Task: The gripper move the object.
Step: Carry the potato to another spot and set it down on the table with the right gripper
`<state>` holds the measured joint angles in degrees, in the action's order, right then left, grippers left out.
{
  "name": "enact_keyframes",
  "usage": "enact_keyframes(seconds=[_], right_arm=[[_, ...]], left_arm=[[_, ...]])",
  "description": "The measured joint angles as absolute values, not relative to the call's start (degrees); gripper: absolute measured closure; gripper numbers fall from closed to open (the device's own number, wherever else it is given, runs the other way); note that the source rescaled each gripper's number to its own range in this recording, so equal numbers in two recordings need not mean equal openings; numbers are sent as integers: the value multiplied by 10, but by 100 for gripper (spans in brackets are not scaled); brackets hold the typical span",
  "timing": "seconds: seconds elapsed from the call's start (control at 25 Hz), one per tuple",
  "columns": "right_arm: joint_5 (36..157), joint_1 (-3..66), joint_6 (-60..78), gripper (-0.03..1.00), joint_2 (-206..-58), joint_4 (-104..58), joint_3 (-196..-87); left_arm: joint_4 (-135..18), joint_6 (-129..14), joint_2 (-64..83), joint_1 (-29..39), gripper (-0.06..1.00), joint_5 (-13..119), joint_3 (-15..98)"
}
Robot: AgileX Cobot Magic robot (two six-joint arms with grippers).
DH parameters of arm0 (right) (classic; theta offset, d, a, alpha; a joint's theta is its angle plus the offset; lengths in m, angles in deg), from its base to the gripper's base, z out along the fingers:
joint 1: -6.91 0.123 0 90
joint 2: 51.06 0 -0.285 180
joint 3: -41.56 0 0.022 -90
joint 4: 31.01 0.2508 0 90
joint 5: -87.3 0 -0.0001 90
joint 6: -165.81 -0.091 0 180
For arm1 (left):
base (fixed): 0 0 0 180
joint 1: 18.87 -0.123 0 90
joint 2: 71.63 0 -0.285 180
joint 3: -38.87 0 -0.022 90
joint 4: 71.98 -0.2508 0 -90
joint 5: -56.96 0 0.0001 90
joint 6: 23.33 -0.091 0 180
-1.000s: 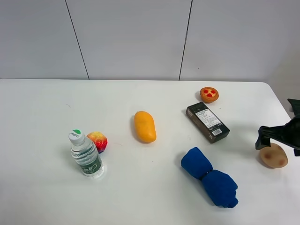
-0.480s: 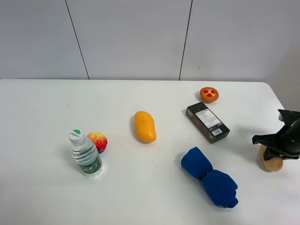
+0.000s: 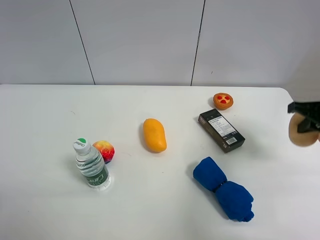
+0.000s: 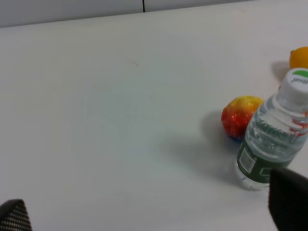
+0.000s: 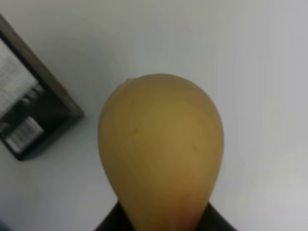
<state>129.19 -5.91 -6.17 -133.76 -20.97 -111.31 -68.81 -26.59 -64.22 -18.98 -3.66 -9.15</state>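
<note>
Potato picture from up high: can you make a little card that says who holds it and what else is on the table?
held thing: potato
holder: right gripper, shut on it
where: far right side of the white table
middle: mango, black box
left: water bottle beside peach
front: blue cloth
back: small tart

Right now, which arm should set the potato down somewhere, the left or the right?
Right. The right tool is shut on the potato near the right edge of the table. The left tool is open and empty, far off beside the water bottle and peach.
</note>
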Motion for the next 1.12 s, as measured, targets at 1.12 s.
enact_keyframes(seconds=[1.12], right_arm=[[1394,452,-27,97,-1887,-148,-1735]], left_arm=[[-688,-266,-642,-190,-6,-37,-91]])
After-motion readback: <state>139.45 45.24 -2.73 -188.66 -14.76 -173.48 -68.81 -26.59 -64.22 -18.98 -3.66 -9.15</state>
